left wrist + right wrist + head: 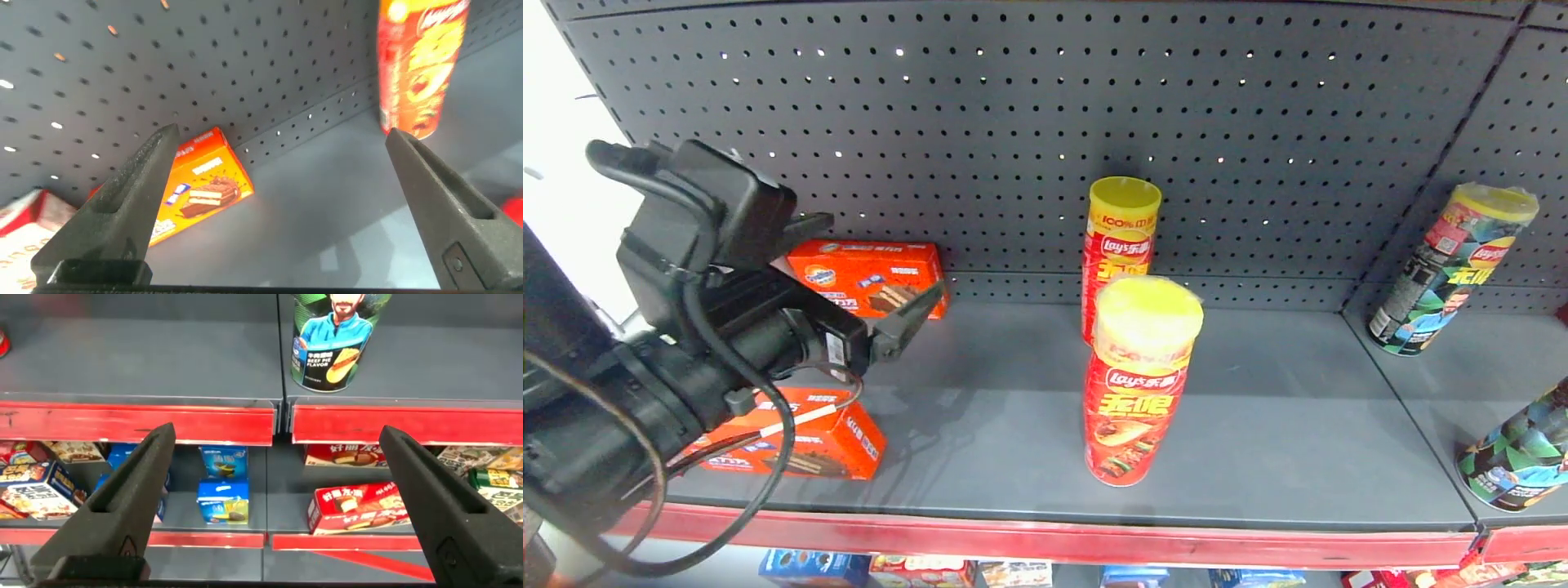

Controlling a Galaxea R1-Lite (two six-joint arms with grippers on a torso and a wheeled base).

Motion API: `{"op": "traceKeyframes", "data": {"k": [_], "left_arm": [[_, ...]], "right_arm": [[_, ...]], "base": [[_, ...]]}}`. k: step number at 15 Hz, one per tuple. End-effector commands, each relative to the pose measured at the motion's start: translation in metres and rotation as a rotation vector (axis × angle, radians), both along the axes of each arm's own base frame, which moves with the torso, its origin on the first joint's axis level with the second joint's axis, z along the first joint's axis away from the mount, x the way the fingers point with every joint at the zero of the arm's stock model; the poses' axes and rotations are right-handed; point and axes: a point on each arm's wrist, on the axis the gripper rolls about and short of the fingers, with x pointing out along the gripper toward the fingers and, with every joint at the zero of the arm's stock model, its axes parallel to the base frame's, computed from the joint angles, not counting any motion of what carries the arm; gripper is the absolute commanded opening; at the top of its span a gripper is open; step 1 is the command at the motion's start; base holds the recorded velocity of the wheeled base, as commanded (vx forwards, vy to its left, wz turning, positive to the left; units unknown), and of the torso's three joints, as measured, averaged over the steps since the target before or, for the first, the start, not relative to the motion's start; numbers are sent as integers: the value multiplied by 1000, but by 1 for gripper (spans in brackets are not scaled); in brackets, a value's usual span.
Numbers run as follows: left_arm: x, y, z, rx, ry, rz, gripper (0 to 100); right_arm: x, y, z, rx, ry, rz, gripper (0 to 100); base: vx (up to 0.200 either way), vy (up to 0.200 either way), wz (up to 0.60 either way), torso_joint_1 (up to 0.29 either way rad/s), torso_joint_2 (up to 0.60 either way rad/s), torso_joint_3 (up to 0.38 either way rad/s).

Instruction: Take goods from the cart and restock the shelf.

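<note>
Two orange boxes: one orange box (866,261) lies just past the left gripper (886,251) fingertips, and a second orange box (849,445) lies under that gripper's wrist. Two red chip cans stand to this gripper's right: the nearer red can (1139,384) is level with its wrist, and the farther red can (1119,245) is about level with its fingertips. Two dark cans stand well off to its right, a back dark can (1454,269) and a front dark can (1515,453). Ahead of the right gripper (278,431) there is one green can (335,343) above finger level. Below it are at least two blue boxes (222,498) between the fingers and two red boxes (359,510).
</note>
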Motion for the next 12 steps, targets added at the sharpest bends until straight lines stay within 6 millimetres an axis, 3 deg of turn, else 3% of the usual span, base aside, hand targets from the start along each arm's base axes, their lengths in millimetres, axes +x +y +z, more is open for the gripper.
{"op": "traceKeyframes", "data": {"k": [1, 4, 5, 8, 9, 11, 12], "left_arm": [[-33, 20, 22, -44, -74, 11, 100], [-76, 40, 9, -71, -67, -13, 100], [-102, 52, -2, -100, -88, -37, 100], [-139, 75, -14, -106, -123, -25, 100], [-160, 93, -46, -106, -89, 109, 100], [-186, 104, -97, -174, -99, 218, 100], [-196, 105, -109, -210, -103, 231, 100]], "right_arm": [[0, 0, 0, 1, 0, 0, 100], [0, 0, 0, 1, 0, 0, 100], [0, 0, 0, 1, 0, 0, 100], [0, 0, 0, 1, 0, 0, 100], [0, 0, 0, -1, 0, 0, 100], [0, 0, 0, -1, 0, 0, 100], [0, 0, 0, 1, 0, 0, 100]], "base": [[0, 0, 0, 0, 0, 0], [0, 0, 0, 0, 0, 0], [0, 0, 0, 0, 0, 0], [0, 0, 0, 0, 0, 0], [0, 0, 0, 0, 0, 0], [0, 0, 0, 0, 0, 0], [0, 0, 0, 0, 0, 0]]}}
